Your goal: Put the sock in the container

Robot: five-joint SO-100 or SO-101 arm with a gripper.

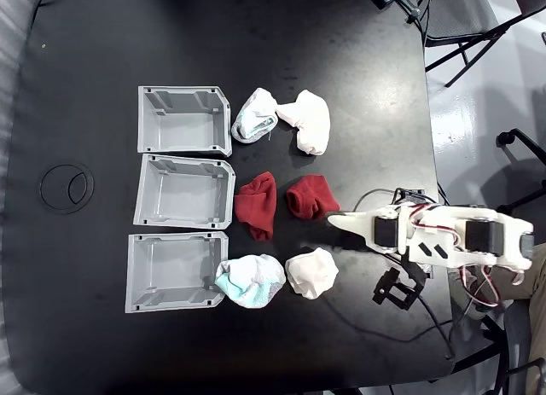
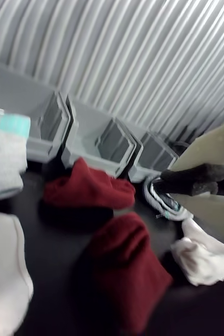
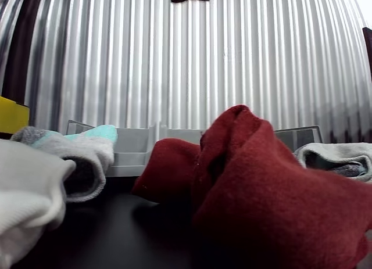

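Observation:
Three look-alike light grey containers stand in a column at the left of the fixed view: top (image 1: 183, 120), middle (image 1: 183, 192), bottom (image 1: 175, 272). Several rolled socks lie to their right. Two red socks (image 1: 258, 205) (image 1: 309, 197) sit by the middle container. White socks (image 1: 254, 115) (image 1: 307, 120) lie by the top one, and a white-and-teal sock (image 1: 250, 280) and a pale sock (image 1: 311, 272) by the bottom one. My gripper (image 1: 334, 217) is shut and holds nothing, its tip just right of the nearer red sock (image 2: 123, 268). The gripper (image 2: 167, 181) enters the wrist view from the right.
My white arm (image 1: 444, 237) and its cables lie at the right of the black table (image 1: 85, 327), close to its edge. A black ring (image 1: 66, 187) lies left of the containers. A corrugated metal wall (image 3: 186, 60) stands behind the bins. Chair legs stand on the floor at top right.

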